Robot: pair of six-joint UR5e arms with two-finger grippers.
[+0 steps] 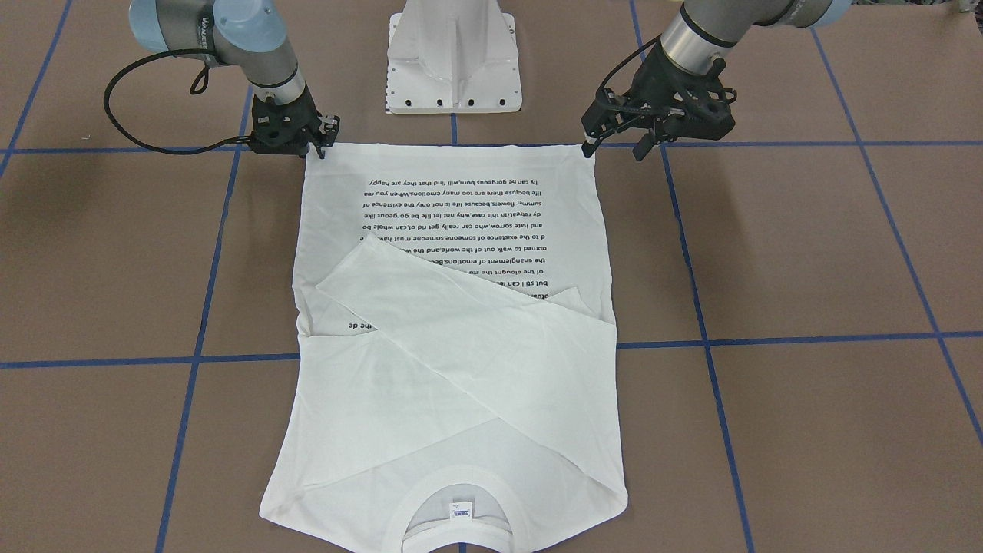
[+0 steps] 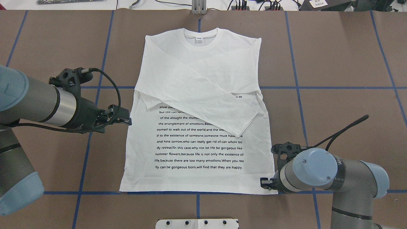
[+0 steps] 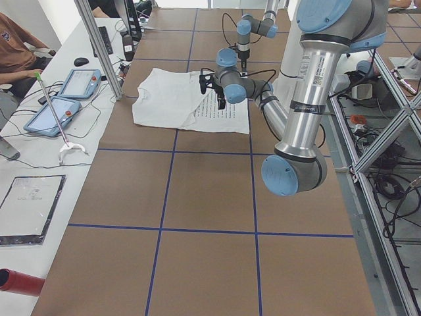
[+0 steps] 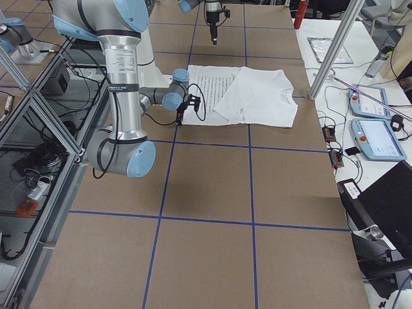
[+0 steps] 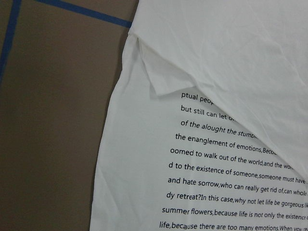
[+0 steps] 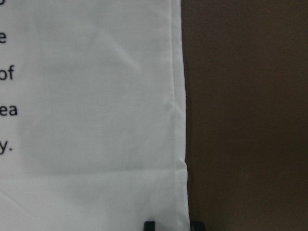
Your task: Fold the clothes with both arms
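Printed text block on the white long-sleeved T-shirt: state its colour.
Black printed text lines; clearest in the overhead exterior view.

Brown table (image 2: 343, 57), blue lines (image 2: 334, 87), perhaps tape.

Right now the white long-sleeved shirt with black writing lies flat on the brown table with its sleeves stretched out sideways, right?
No. The white long-sleeved shirt with black writing lies flat on the brown table, but its sleeves are folded across its front, as the overhead exterior view shows.
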